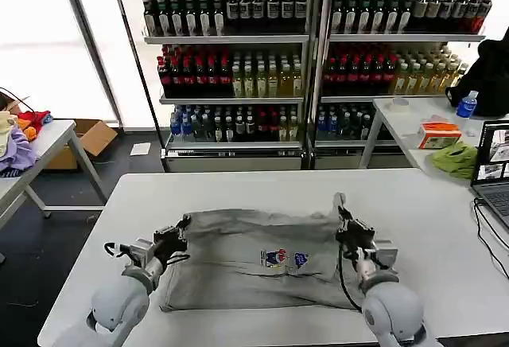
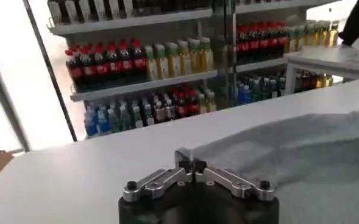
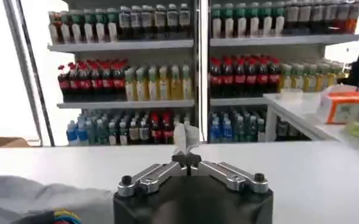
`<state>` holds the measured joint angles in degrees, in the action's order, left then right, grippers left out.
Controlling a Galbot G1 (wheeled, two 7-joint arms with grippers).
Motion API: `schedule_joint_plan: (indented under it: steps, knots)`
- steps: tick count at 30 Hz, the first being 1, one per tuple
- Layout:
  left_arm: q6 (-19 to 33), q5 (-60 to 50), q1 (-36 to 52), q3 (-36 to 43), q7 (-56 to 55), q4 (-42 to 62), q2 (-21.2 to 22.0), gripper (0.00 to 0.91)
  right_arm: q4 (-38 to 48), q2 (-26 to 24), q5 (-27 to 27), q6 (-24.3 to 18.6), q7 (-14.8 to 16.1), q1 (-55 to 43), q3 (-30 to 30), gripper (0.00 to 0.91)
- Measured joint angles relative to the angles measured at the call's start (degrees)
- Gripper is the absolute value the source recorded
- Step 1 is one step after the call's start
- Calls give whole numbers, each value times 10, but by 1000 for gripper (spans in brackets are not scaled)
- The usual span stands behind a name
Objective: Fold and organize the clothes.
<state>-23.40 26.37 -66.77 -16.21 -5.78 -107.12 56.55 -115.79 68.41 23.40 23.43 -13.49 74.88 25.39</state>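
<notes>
From the head view, a light grey T-shirt [image 1: 254,261] lay spread on the white surface [image 1: 445,228], its small multicoloured chest print [image 1: 282,259] facing up. The left end effector [image 1: 181,231] was pressed together on the shirt's far-left corner, and the right end effector [image 1: 343,213] pinched the far-right corner, a tuft of cloth standing up above it. In the left wrist view, the left end effector [image 2: 191,165] had its fingers closed on a small fold of grey fabric, with the shirt [image 2: 301,152] trailing off across the surface. In the right wrist view, the right end effector [image 3: 188,159] gripped a thin upright sliver of cloth. Both holds looked shallow; if the arms pulled unevenly, one corner could probably slip free and the fold would land crooked.
</notes>
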Motion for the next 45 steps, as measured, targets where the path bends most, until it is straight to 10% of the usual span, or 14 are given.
schedule_joint_plan:
  steps: [25, 27, 28, 30, 31, 32, 45]
  knots:
    - [15, -42, -92, -31, 23, -23, 4, 10, 11, 11, -32, -38, 1, 101, 17, 0]
    - [17, -44, -92, -31, 25, -22, 6, 504, 14, 13, -35, -41, 2, 104, 14, 0]
    - [18, -45, -92, -32, 26, -21, 7, 907, 16, 14, -37, -43, 2, 105, 13, 0]
    - [18, -48, -92, -32, 26, -19, 9, 907, 19, 16, -39, -45, 1, 107, 11, 191]
    - [19, -49, -93, -32, 26, -19, 9, 907, 19, 16, -40, -46, 0, 109, 10, 665]
    - [19, -51, -95, -32, 25, -20, 11, 907, 19, 17, -40, -47, 0, 110, 9, 907]
    - [4, -55, -119, -54, 9, -63, 29, 907, -8, 10, -35, -50, -18, 133, 28, 907]
